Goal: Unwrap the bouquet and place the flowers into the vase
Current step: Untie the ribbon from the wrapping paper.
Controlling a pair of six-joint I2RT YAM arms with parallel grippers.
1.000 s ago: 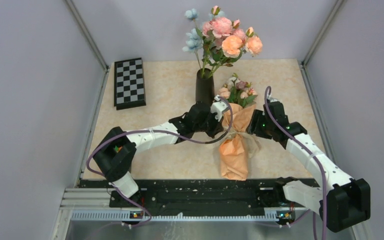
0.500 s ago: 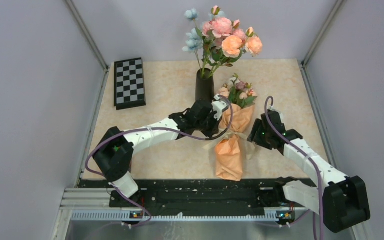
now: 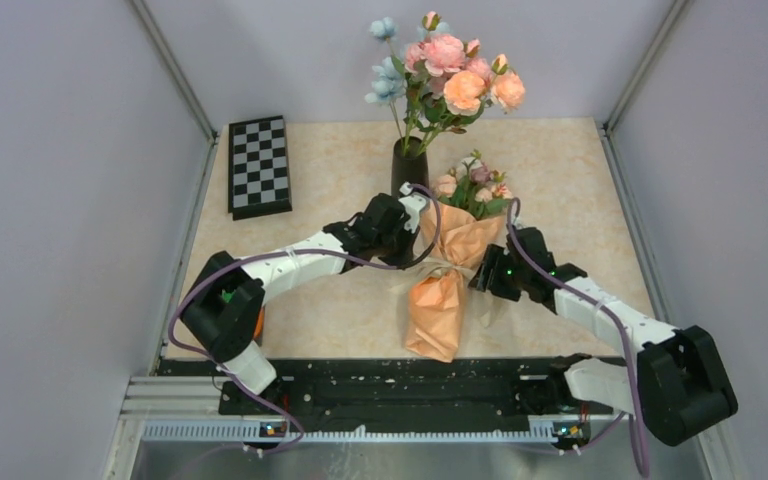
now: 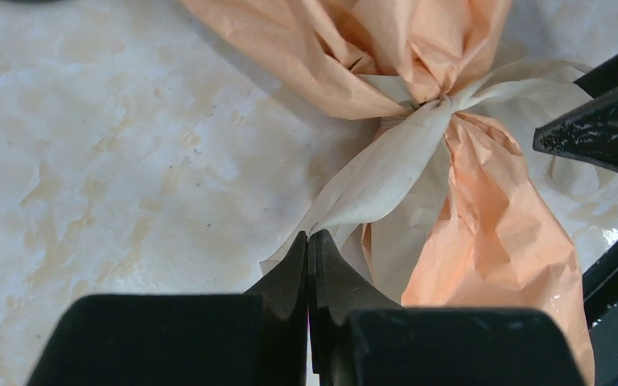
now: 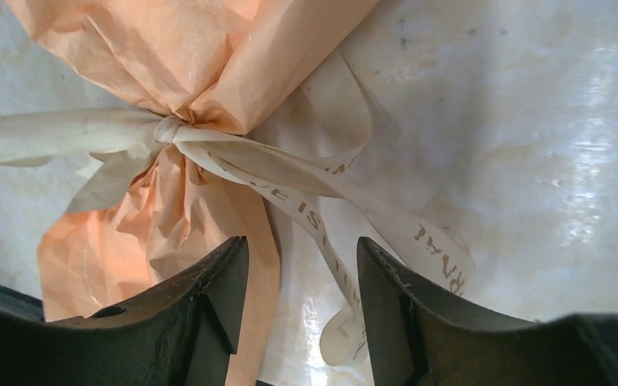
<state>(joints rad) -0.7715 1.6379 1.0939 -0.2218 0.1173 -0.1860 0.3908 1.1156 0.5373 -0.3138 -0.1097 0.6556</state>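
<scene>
The left pincer [image 4: 309, 244] is pressed shut on one tail of the cream ribbon [image 4: 386, 173] tied round the bouquet [image 3: 452, 262]. The right pincer [image 5: 302, 281] gapes over the other tail, gripping nothing. The bouquet lies on the counter [image 3: 320, 170], its blooms beside the black vase [image 3: 409, 175].

Take the vase [image 3: 409, 172] as the mark. A tall bunch of flowers [image 3: 452, 78] fills its mouth and spreads wide above it, so the way down from overhead is crowded. Just to its near right lies the bouquet [image 3: 448, 270], blooms close beside the vase. The left arm [image 3: 300, 262] crosses the table [image 3: 570, 170] on the vase's near left, with the left gripper [image 4: 308, 241] pinched on the ribbon [image 4: 386, 165]. The right arm [image 3: 600, 305] bars the near right. Left of the vase, bare table runs to a chessboard [image 3: 258, 166]. To its far right the table lies open too.
</scene>
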